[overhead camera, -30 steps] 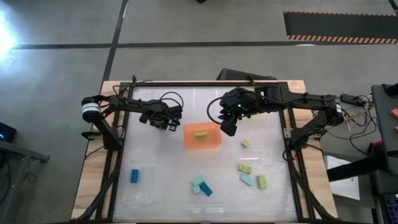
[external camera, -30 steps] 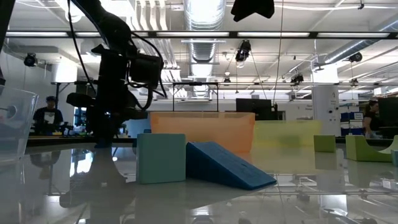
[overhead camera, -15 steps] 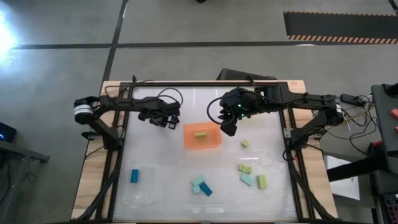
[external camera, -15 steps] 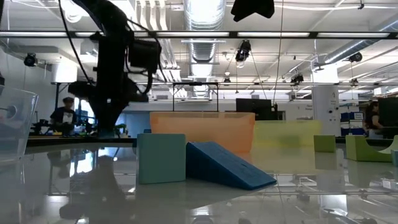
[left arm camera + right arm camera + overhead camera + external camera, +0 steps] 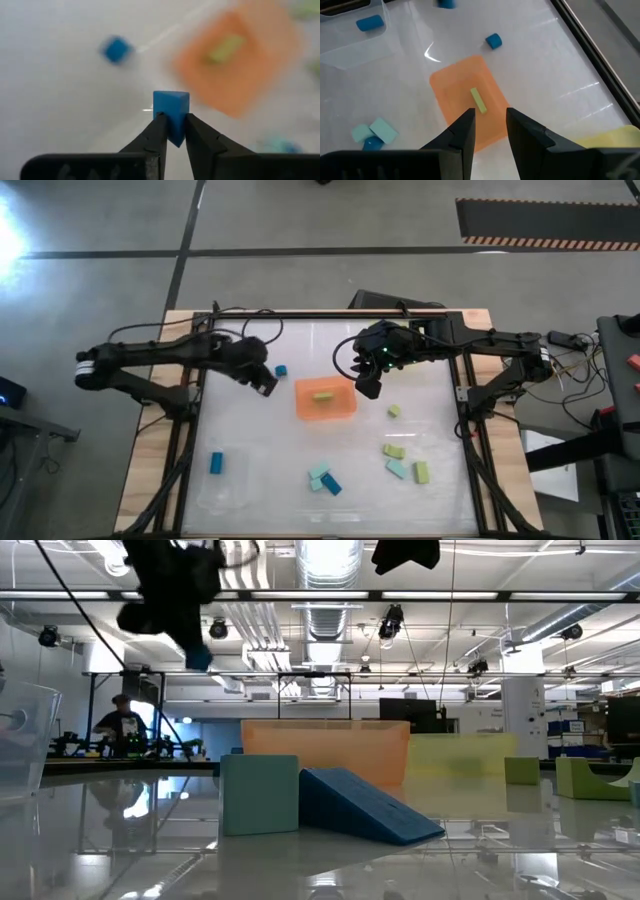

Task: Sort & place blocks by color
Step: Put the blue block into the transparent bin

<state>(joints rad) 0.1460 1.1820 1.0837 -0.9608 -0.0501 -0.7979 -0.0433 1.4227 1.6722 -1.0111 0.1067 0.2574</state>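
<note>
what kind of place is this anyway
Probably a robotics lab in a big industrial hall. The low view shows exposed ceiling ducts and strip lights, with a person at a workbench behind. From above, a wooden table stands on bare concrete, with hazard tape on the floor.

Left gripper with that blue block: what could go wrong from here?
1. The left gripper pinches the dark blue block only by its lower corner, so it may slip out mid-carry.
2. Another blue block lies loose beside the arm; a low sweep could knock it.
3. The right gripper hovers open over the orange tray, which holds a yellow-green block; a crossing there may risk arm contact.
</note>
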